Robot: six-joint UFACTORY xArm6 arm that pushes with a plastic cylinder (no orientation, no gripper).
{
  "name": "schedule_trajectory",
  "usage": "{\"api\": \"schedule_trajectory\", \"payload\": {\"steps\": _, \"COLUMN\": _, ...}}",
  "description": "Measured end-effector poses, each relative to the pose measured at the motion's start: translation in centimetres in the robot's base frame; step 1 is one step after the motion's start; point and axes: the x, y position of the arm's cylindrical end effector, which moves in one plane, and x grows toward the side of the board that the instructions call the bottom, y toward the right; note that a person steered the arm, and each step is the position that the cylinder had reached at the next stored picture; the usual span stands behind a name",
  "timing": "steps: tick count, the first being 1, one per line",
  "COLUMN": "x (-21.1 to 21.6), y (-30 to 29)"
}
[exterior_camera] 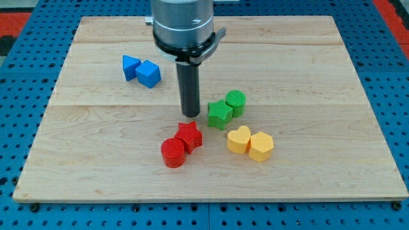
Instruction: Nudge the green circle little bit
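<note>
The green circle [236, 101] sits right of the board's middle, touching the green star [219, 114] at its lower left. My tip [190, 114] rests on the board just left of the green star, a short gap from it. The green star lies between my tip and the green circle.
A red star [189, 135] and red circle [172, 153] lie below my tip. A yellow heart [239, 139] and yellow hexagon [261, 146] lie below the green blocks. Two blue blocks [141, 70] sit at the upper left. The wooden board [319, 76] lies on a blue pegboard.
</note>
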Motion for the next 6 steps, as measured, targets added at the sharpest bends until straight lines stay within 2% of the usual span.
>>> {"api": "schedule_trajectory", "payload": {"steps": 1, "x": 0.2, "y": 5.2}}
{"api": "schedule_trajectory", "payload": {"steps": 2, "x": -0.4, "y": 4.7}}
{"api": "schedule_trajectory", "payload": {"steps": 3, "x": -5.2, "y": 7.0}}
{"api": "schedule_trajectory", "payload": {"steps": 4, "x": -3.0, "y": 10.1}}
{"api": "schedule_trajectory", "payload": {"steps": 5, "x": -1.3, "y": 9.0}}
{"api": "schedule_trajectory", "payload": {"steps": 6, "x": -3.9, "y": 9.4}}
